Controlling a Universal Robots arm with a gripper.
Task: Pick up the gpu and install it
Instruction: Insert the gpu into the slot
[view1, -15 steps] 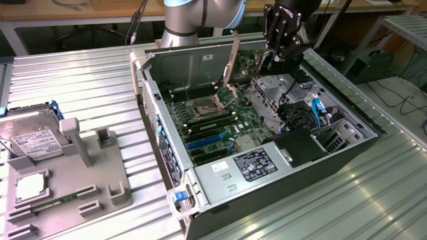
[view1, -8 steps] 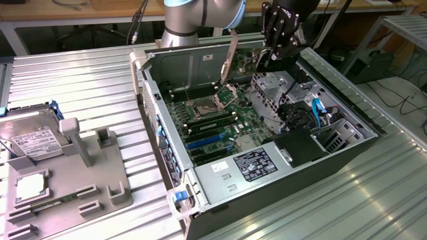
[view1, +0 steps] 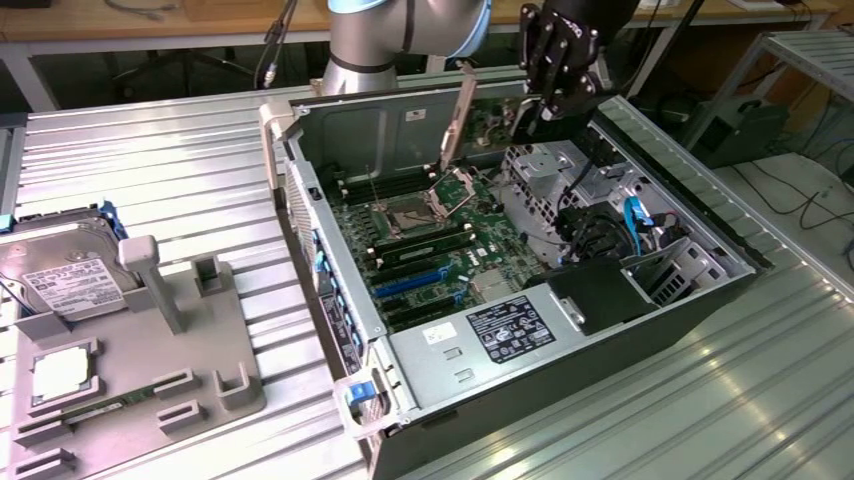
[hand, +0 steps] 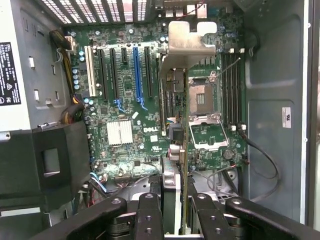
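Note:
The gpu (hand: 187, 42) hangs edge-on in my gripper (hand: 174, 200), its silver bracket at the far end and its thin dark board running back between the fingers. The gripper is shut on the gpu. In the exterior view the gripper (view1: 531, 112) is above the far side of the open computer case (view1: 314, 230), and the gpu's bracket (view1: 461, 115) stands tilted over the motherboard (view1: 427, 240), clear of it. The blue expansion slot (hand: 136, 70) lies beside the card and is not touched by it.
A grey fixture (view1: 200, 340) at the exterior view's left carries a hard drive (view1: 60, 275), a processor (view1: 60, 375) and a memory stick (view1: 94, 408). Inside the case are the power supply (view1: 507, 325), a drive cage (view1: 541, 190), blue cables (view1: 638, 215) and the open processor socket (hand: 200, 97).

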